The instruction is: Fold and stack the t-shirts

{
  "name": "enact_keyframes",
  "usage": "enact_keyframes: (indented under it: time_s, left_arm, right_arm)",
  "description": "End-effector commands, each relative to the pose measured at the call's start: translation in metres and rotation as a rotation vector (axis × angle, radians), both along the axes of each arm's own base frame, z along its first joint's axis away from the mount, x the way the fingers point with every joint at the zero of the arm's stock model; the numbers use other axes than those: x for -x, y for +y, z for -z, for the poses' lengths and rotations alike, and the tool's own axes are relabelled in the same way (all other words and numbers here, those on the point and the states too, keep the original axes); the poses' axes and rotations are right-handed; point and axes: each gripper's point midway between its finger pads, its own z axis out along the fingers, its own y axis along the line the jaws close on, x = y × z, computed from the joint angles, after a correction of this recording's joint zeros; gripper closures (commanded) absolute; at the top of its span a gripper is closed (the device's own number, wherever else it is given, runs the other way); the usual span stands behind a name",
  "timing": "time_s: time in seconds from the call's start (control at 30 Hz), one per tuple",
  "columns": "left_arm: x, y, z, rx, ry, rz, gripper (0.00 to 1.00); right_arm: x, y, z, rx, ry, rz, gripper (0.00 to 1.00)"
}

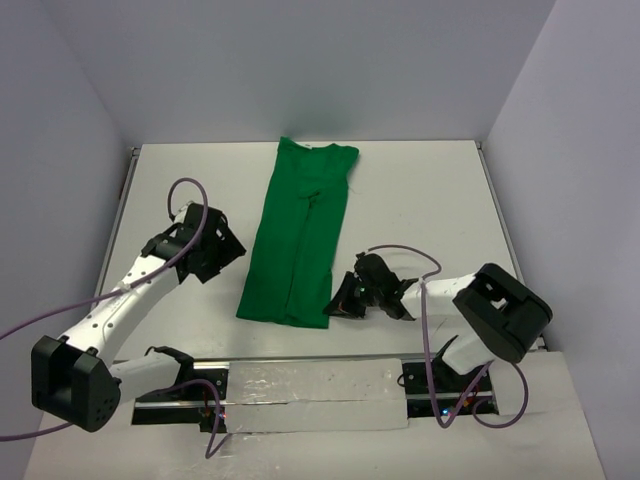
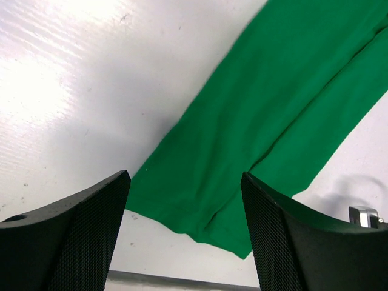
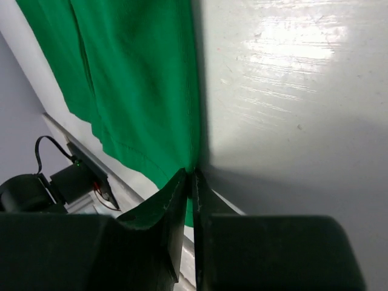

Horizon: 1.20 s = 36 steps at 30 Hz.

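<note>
Smooth green t-shirt (image 1: 300, 235) folded into a long strip — right gripper (image 3: 189, 177) pinched on its edge, left gripper (image 2: 185, 177) apart

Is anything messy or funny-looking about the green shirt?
Nothing much. The t-shirt lies folded in a long strip, a bit slanted on the table. No tears or spills show.

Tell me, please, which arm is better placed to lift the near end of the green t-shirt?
Right, most likely. The right gripper is shut at the near right corner of the t-shirt, apparently pinching the hem, while the left gripper hangs open off its left side, touching nothing.
</note>
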Motion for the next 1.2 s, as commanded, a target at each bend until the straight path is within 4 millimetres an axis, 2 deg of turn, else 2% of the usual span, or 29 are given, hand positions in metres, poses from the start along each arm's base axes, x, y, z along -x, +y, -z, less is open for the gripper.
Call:
enact_keyframes:
  time_s: [0.0, 0.03, 0.07, 0.17, 0.23, 0.3, 0.4, 0.47, 0.53, 0.6, 0.83, 1.0, 1.17]
  left_arm:
    - [0.000, -0.019, 0.005, 0.094, -0.022, 0.066, 0.19]
    - [0.007, -0.024, 0.013, 0.124, 0.000, 0.083, 0.19]
    - [0.008, -0.025, 0.011, 0.131, -0.005, 0.083, 0.19]
    - [0.028, -0.049, 0.029, 0.217, 0.019, 0.135, 0.19]
    - [0.049, -0.070, 0.041, 0.256, 0.049, 0.174, 0.19]
    - [0.062, -0.082, 0.049, 0.266, 0.067, 0.206, 0.19]
    - [0.076, -0.090, 0.064, 0.266, 0.103, 0.224, 0.20]
    - [0.084, -0.096, 0.074, 0.267, 0.126, 0.241, 0.21]
    - [0.091, -0.097, 0.081, 0.253, 0.149, 0.245, 0.22]
    - [0.097, -0.095, 0.085, 0.247, 0.162, 0.246, 0.25]
    - [0.104, -0.075, 0.099, 0.201, 0.151, 0.196, 0.34]
    - [0.106, -0.054, 0.106, 0.117, 0.160, 0.137, 0.34]
    - [0.105, -0.053, 0.106, 0.118, 0.142, 0.148, 0.34]
  right_arm:
    - [0.000, -0.029, 0.006, 0.133, -0.036, 0.065, 0.91]
    - [0.000, -0.034, 0.003, 0.149, -0.056, 0.073, 0.91]
    - [-0.001, -0.038, 0.002, 0.161, -0.063, 0.084, 0.91]
    - [0.002, -0.059, -0.001, 0.237, -0.094, 0.104, 0.91]
    - [0.003, -0.073, -0.003, 0.263, -0.114, 0.128, 0.91]
    - [0.005, -0.078, -0.001, 0.265, -0.113, 0.124, 0.90]
    - [0.010, -0.077, 0.005, 0.269, -0.093, 0.092, 0.79]
    - [0.015, -0.074, 0.011, 0.273, -0.056, 0.065, 0.65]
    - [0.018, -0.073, 0.014, 0.272, -0.039, 0.058, 0.58]
    - [0.022, -0.073, 0.015, 0.260, -0.027, 0.060, 0.56]
    - [0.032, -0.075, 0.020, 0.214, 0.005, 0.086, 0.57]
    - [0.035, -0.074, 0.023, 0.204, 0.020, 0.087, 0.57]
    - [0.034, -0.075, 0.024, 0.211, 0.023, 0.086, 0.57]
